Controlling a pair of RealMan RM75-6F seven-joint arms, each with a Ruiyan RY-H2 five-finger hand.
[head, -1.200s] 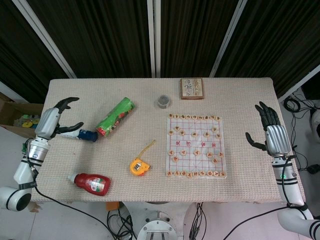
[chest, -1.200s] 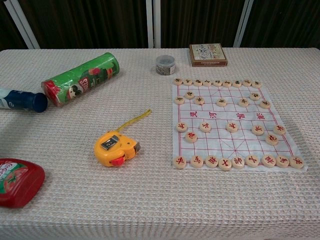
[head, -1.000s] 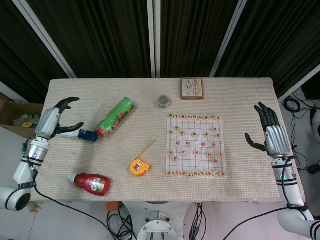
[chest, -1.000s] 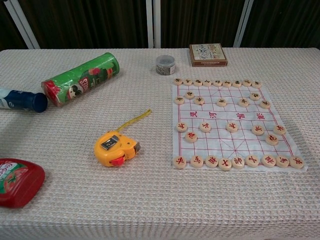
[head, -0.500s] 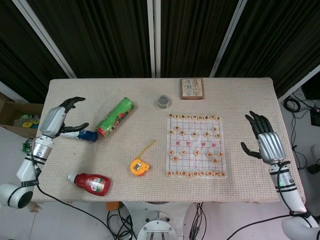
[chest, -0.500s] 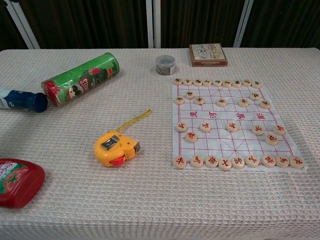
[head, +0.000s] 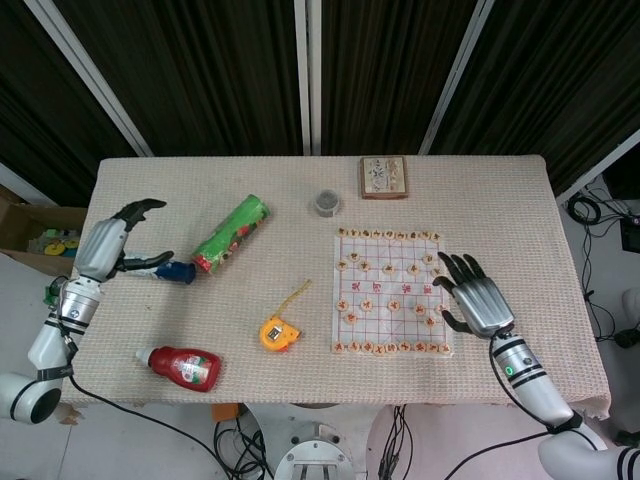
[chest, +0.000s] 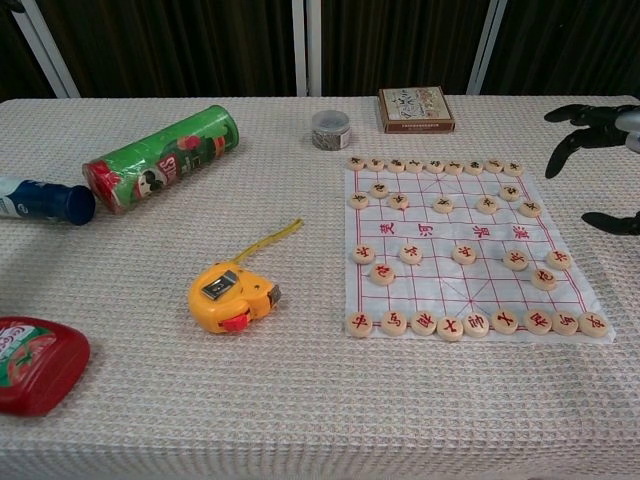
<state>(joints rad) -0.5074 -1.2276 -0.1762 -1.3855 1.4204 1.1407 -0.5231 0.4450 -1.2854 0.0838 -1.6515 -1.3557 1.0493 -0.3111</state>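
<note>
Both hands are empty so far: the right hand (head: 478, 300) hangs spread over the chess board's (head: 392, 292) right edge with no piece lifted, and the left hand (head: 108, 245) sits open by the blue bottle (head: 172, 270).

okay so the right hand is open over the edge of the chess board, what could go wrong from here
1. The right hand hovers open above the right side of the board, where pieces sit close together; spread fingers could knock neighbours out of place.
2. The board looks like a thin sheet, so a dragging touch might shift it and every piece.
3. The left hand is open beside the blue bottle, which lies on its side and could roll.
</note>
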